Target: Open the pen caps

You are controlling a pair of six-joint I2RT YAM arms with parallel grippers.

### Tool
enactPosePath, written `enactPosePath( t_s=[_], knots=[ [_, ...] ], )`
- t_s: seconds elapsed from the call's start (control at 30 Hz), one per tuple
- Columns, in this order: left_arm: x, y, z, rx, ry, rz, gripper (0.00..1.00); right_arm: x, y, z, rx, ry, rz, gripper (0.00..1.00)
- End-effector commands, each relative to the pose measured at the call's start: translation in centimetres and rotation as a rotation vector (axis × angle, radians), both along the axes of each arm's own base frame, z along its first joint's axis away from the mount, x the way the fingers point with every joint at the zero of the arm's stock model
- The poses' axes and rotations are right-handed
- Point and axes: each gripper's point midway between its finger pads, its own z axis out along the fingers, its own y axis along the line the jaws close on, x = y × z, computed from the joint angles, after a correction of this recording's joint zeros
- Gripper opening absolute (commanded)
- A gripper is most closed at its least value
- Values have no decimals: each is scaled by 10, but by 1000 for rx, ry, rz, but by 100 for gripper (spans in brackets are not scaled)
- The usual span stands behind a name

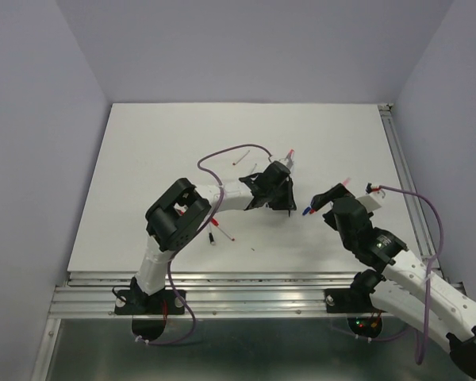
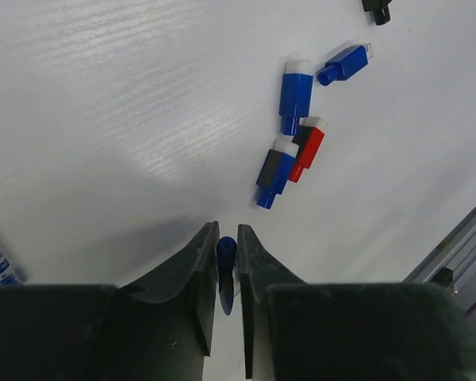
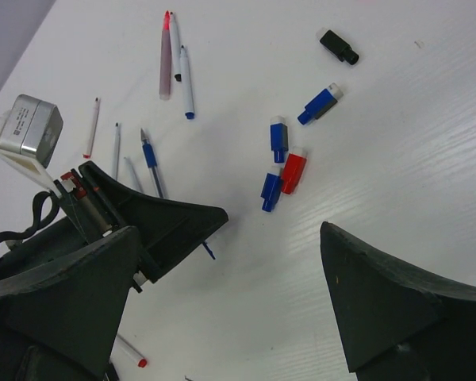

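Your left gripper [image 2: 227, 232] has its jaws drawn nearly together, pinching a slim blue piece [image 2: 226, 258] between the tips. Whether that piece is a pen end or a cap, you cannot tell from these views. In the right wrist view its thin blue tip pokes out below the jaws.

Your right gripper [image 3: 228, 234] has its jaws spread wide and holds nothing, with bare white surface [image 1: 143, 175] showing between the two fingers.

The short plastic pen caps [image 2: 296, 94] lie loose on that surface in a small group, ahead of the left jaws and a little to their right.
- The blue cap with a white end [image 3: 278, 139] lies just beside the red cap with a white end [image 2: 308, 149].
- The red cap rests side by side against a blue-and-dark cap [image 2: 274, 171].
- A second blue cap [image 2: 343, 63] lies tilted, slightly apart from those three.
- A black cap [image 3: 339, 46] sits farther off, cut by the top edge of the left wrist view.

Well apart from the caps, a pink-barrelled pen [image 3: 166, 55] and a white pen with a blue tip [image 3: 186, 83] lie close together, with several thinner pens [image 3: 91, 127] near them.
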Motion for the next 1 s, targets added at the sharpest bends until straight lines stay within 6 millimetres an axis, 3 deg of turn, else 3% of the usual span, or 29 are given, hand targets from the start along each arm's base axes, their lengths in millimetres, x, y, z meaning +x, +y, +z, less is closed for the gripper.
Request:
enactPosePath(
  t_s=[0.0,0.3,0.33,0.47,0.57,0.67,0.7,0.73,0.93,0.97],
  knots=[
    [8,-11,15,-7,-40,-6,25,0,-5,-1,-3,-14,-14,100],
    [1,-19,10,4,-31,-31,41,-2,-4,0,5,-15,-10,100],
    [1,-19,10,4,-31,-32,51,-2,-4,0,7,-17,-8,100],
    [-1,-21,22,-12,-50,-46,59,-2,-2,2,15,-20,-1,100],
    [-2,-18,31,-18,-66,-48,73,-3,1,3,21,-27,25,100],
    [-6,-6,47,-22,-97,-40,88,-3,9,8,24,-46,84,100],
    [-7,-1,40,-5,-93,-33,91,-3,11,9,28,-55,100,100],
    [-8,3,54,-20,-114,-29,93,-3,18,14,47,-75,130,100],
    [-20,48,81,-15,-176,41,94,-6,47,35,91,-207,320,100],
    [-22,62,72,10,-169,68,95,-6,51,37,74,-223,354,100]
  ],
)
